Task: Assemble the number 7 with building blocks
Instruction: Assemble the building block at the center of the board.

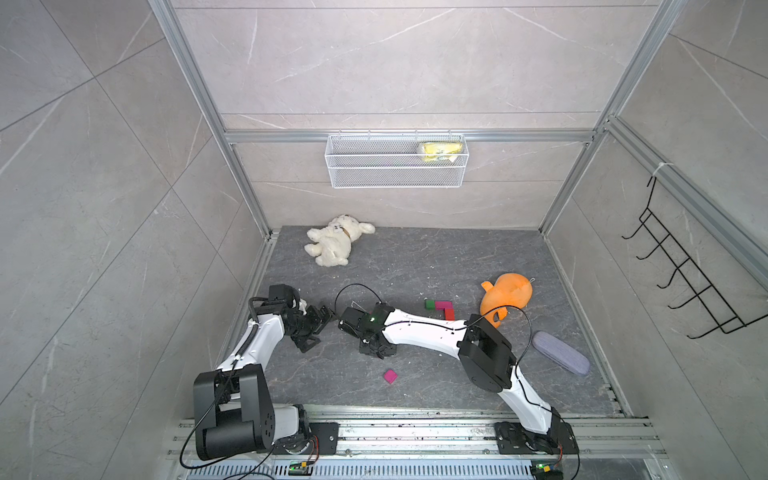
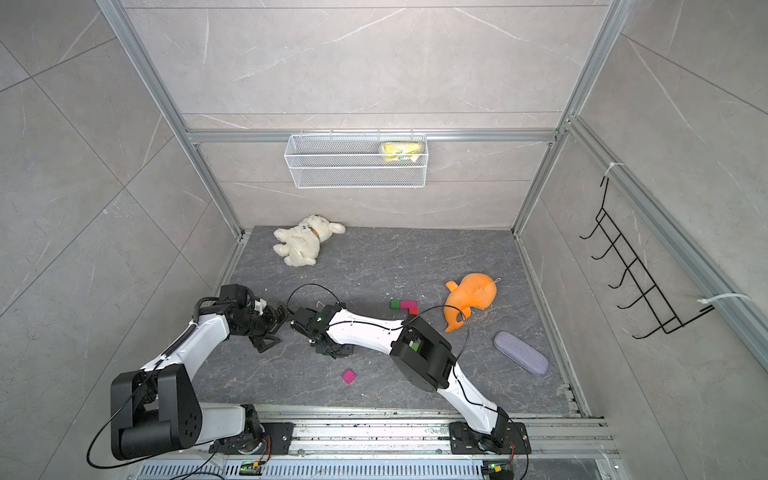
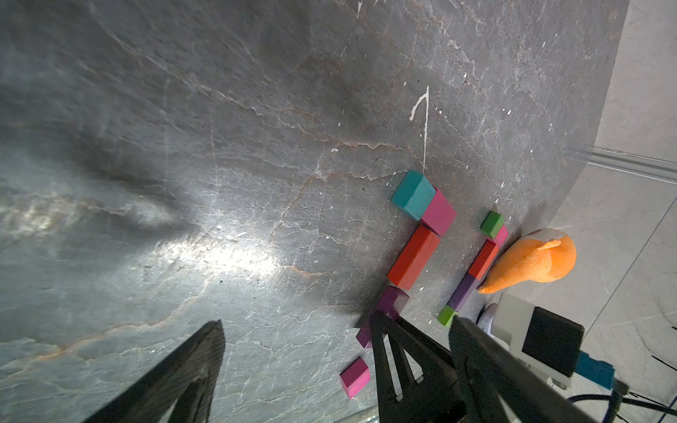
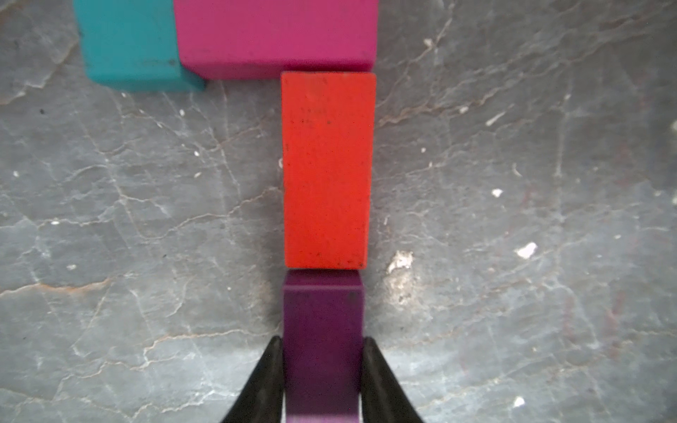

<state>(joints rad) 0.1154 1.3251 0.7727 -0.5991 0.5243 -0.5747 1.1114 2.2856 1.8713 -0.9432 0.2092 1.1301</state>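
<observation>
In the right wrist view my right gripper [image 4: 323,342] is shut on a purple block [image 4: 322,322]. That block's end touches a red block [image 4: 326,168]. The red block hangs below the right end of a magenta block [image 4: 274,36] with a teal block [image 4: 128,44] beside it, forming a number 7. A second number 7 [image 3: 483,260], green, pink, red, purple and green, lies beside the orange toy. A loose magenta block [image 1: 390,376] lies nearer the front. My left gripper [image 3: 337,320] stands open and empty just left of the right gripper [image 1: 376,347].
A white plush dog [image 1: 334,241] lies at the back left and an orange plush toy [image 1: 505,297] at the right. A grey-purple case [image 1: 561,353] lies near the right wall. A wire basket [image 1: 397,162] hangs on the back wall, a black hook rack [image 1: 685,282] on the right wall.
</observation>
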